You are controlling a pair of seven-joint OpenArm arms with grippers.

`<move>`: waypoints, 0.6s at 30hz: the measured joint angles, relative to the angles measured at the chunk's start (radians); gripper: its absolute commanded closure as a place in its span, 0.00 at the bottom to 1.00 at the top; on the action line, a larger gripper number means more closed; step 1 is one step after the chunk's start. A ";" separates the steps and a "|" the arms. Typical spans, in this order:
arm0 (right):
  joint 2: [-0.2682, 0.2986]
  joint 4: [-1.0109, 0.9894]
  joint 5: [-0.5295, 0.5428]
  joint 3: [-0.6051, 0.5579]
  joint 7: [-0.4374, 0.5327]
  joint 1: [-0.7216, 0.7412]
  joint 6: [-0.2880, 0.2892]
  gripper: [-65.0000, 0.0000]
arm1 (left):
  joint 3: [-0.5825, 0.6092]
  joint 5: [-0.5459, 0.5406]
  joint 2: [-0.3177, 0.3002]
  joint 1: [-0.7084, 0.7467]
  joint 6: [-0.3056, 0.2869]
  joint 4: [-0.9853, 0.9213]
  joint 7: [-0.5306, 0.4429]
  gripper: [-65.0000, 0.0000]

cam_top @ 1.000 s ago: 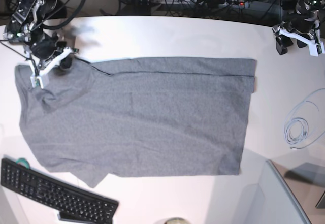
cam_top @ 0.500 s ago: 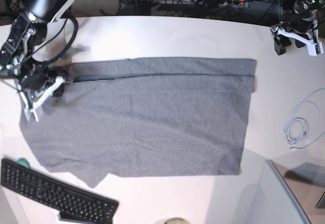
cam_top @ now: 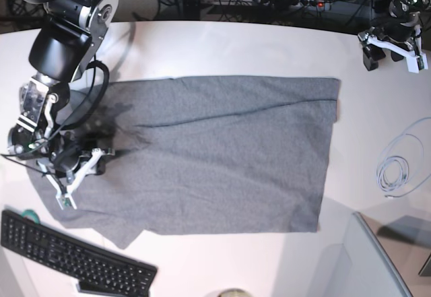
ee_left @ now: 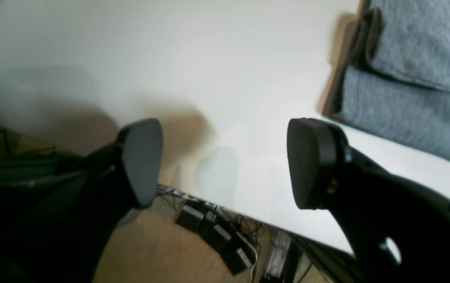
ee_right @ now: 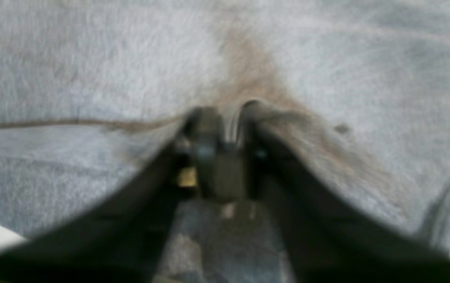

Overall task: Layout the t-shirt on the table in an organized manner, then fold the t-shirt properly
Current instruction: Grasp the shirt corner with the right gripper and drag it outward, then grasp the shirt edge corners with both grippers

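The heather-grey t-shirt (cam_top: 222, 155) lies spread across the white table (cam_top: 222, 44), with a long crease running below its far edge. My right gripper (cam_top: 79, 176) sits on the shirt's left end, near the front. In the blurred right wrist view its fingers (ee_right: 209, 129) stand almost together, with a ridge of the t-shirt (ee_right: 91, 59) pinched between them. My left gripper (cam_top: 392, 46) hovers over the table's far right corner, clear of the cloth. Its fingers (ee_left: 140, 161) are spread wide around nothing above the table (ee_left: 170, 59), and the t-shirt's folded edge (ee_left: 413, 78) lies off to one side.
A black keyboard (cam_top: 74, 260) lies at the front left, just beyond the shirt's lower corner. A coiled pale cable (cam_top: 394, 172) rests at the right. A grey panel (cam_top: 377, 263) fills the front right corner. Power strips and wires (cam_top: 296, 1) run behind the table.
My right arm has swept from the shirt's far left corner toward the front, dragging the cloth's left end along; the folded far strip has partly opened there. The left arm has stayed put.
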 measured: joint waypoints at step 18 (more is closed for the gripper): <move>0.005 0.391 0.190 0.005 0.039 -0.345 0.000 0.48 | 0.156 -0.001 0.068 -0.096 0.001 -0.185 -0.146 0.28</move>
